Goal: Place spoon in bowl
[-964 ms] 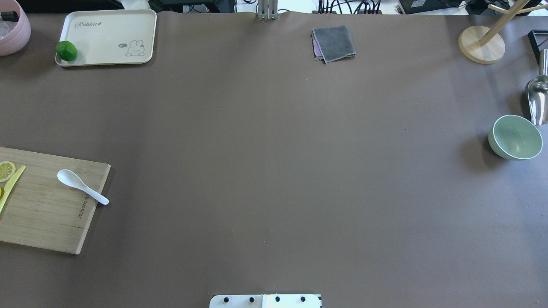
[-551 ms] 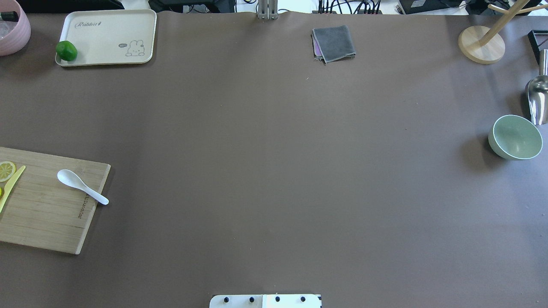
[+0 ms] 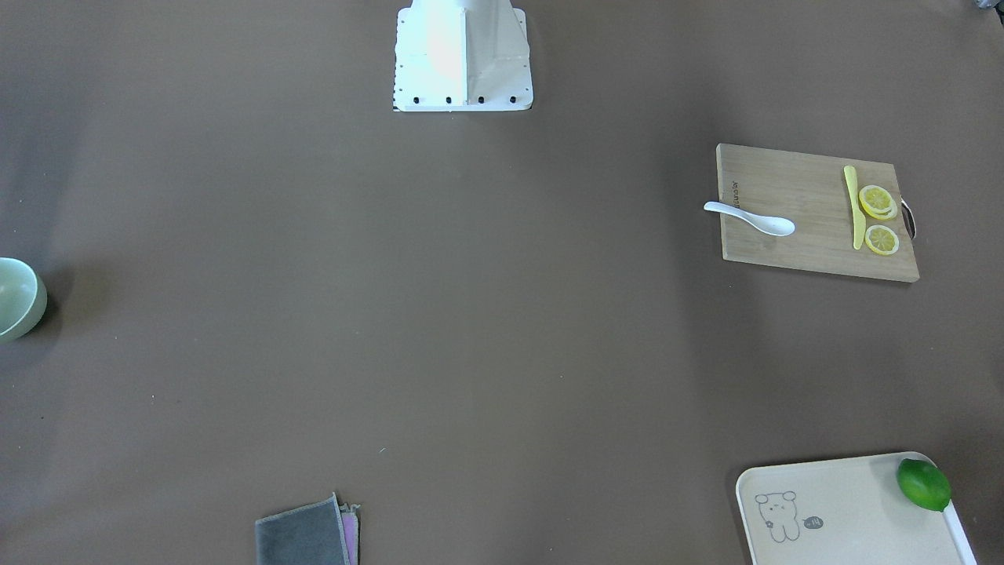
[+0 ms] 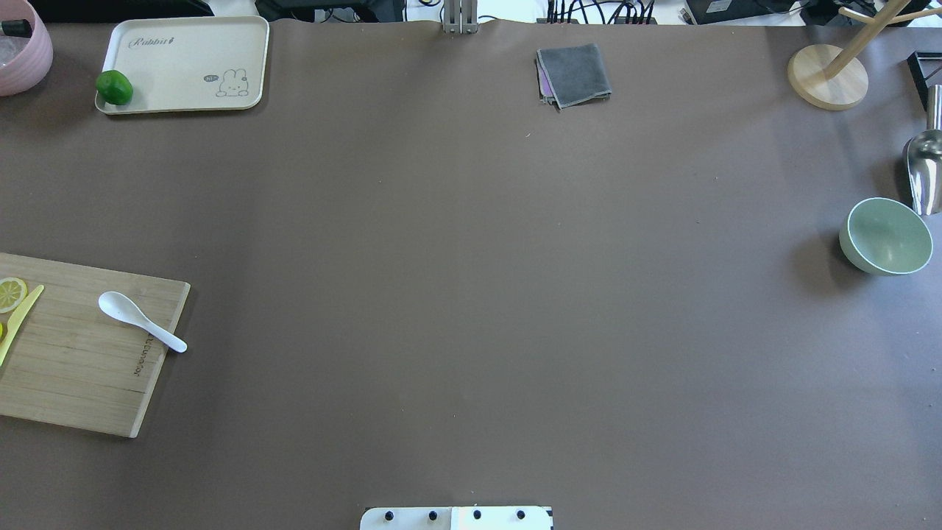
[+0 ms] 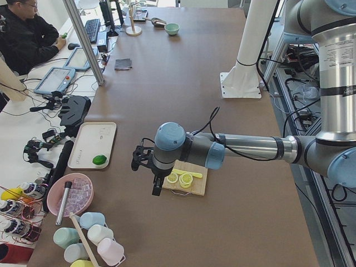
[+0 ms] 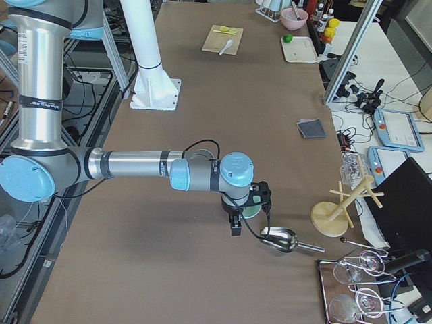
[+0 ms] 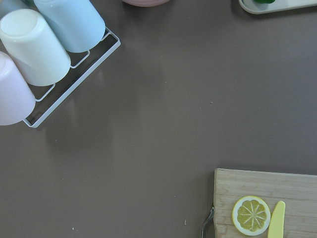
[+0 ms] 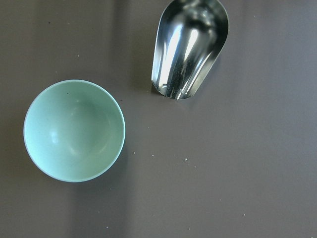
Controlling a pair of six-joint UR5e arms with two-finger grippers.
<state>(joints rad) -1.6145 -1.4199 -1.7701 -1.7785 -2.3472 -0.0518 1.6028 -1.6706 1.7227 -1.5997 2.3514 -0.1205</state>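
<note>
"Overhead exterior view: how many of each thing on the brown counter [image 4: 471, 294]?"

"One glossy white soup spoon [image 4: 140, 320], one round mint-green bowl [image 4: 887, 237], one bamboo cutting board [image 4: 81, 368], one slim yellow knife [image 4: 22, 313], one cream tray [image 4: 184, 51] holding one green lime [image 4: 114, 87], one folded grey cloth [image 4: 574, 73], one shiny steel scoop [image 4: 923, 173]. The front-facing view shows three lemon slices [image 3: 882, 239], two overlapping."

"How does the spoon lie?"

"On the board, at the robot's left. Its long axis runs diagonally: oval scoop away from the robot and leftward, handle tip toward the robot and rightward, overhanging the board's edge. The bowl stands well apart at the far right, just beside the steel scoop."

"Any writing?"

"The tray seems to read 'Rabbit' in script beside a cartoon rabbit. The board's burned-in word is too small to read."

"The fingers?"

"The left gripper [image 5: 143, 159] hangs near the board, the right gripper [image 6: 260, 197] above the bowl; both appear only in side views, so I cannot tell whether their fingers are open or closed."
</note>
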